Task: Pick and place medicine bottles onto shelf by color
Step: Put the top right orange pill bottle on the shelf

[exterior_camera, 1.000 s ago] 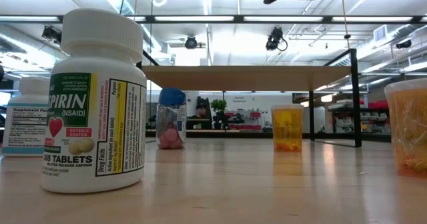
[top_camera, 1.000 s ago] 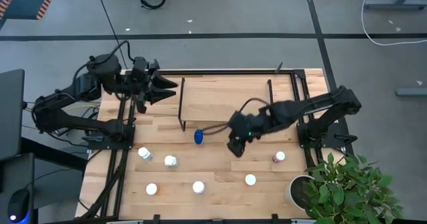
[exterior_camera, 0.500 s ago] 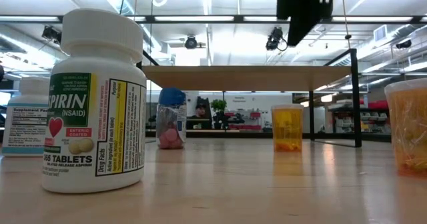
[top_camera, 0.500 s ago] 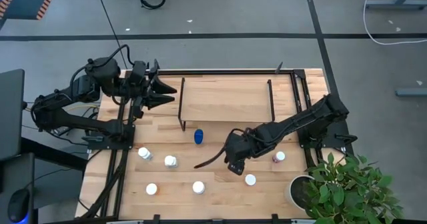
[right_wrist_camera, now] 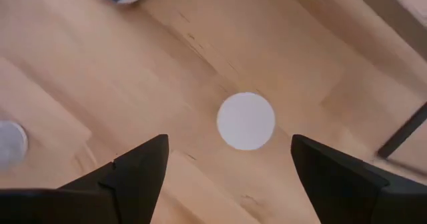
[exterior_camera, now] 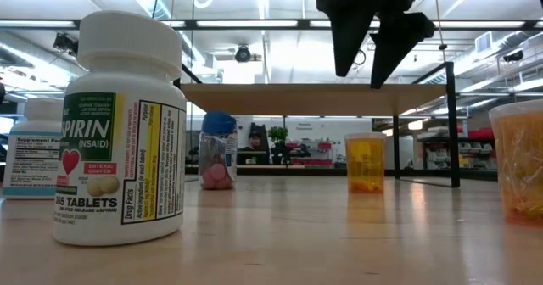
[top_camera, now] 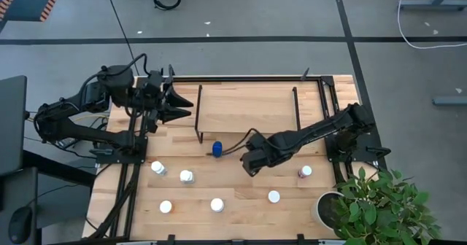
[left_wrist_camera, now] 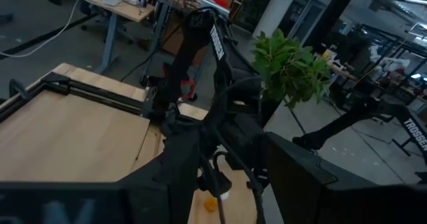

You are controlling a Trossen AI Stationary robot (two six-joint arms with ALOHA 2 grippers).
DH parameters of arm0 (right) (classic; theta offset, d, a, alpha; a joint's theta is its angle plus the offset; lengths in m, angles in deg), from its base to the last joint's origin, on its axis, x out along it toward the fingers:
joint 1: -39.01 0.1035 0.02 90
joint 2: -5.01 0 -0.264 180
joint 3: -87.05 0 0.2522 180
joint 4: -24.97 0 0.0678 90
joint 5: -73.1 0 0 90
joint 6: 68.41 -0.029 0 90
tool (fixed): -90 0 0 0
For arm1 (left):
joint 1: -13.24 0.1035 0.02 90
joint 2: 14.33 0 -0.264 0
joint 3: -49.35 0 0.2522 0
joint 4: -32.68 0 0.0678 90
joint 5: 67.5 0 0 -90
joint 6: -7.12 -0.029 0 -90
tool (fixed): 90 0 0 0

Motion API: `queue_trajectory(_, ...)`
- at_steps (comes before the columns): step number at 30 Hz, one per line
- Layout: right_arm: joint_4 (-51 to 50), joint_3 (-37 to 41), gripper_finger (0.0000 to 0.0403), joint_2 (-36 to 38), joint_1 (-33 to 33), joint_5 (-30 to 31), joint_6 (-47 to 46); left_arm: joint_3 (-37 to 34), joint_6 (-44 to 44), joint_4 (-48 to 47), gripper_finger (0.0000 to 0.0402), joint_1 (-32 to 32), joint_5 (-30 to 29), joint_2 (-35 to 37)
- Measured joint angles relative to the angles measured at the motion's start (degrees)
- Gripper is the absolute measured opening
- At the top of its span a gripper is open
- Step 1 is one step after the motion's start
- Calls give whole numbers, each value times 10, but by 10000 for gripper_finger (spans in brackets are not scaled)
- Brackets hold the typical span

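Observation:
My right gripper (top_camera: 249, 169) hangs open over an orange bottle (exterior_camera: 366, 162) that stands upright on the table in front of the shelf (top_camera: 248, 110). In the right wrist view the gripper (right_wrist_camera: 228, 141) points down, and the bottle's white cap (right_wrist_camera: 245, 121) shows between and beyond the two fingers, apart from both. In the low view the fingers (exterior_camera: 361, 69) are well above the bottle. The arm hides the bottle in the high view. A blue bottle (top_camera: 217, 149) stands to its left. My left gripper (top_camera: 188, 105) waits open at the shelf's left end.
Several white-capped bottles (top_camera: 187, 176) stand on the near half of the table, one of them an aspirin bottle (exterior_camera: 119, 132). A pinkish-purple bottle (top_camera: 304, 172) stands at the right. A potted plant (top_camera: 379, 205) is at the near right corner. The shelf's black legs (top_camera: 199, 114) flank it.
My right gripper has swung toward the table's near edge and back. It has come down over the orange bottle and turned about, so both fingers now show spread in the low view. The bottles have stayed in place.

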Motion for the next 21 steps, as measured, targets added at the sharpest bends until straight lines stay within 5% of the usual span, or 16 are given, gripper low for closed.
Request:
queue_trajectory(9,-43,0,324,-3,-3,-16,-196,0,1,-25,174,0,0,0)
queue_trajectory(21,-28,3,324,-51,-5,-25,-248,0,2,-30,172,0,0,0)
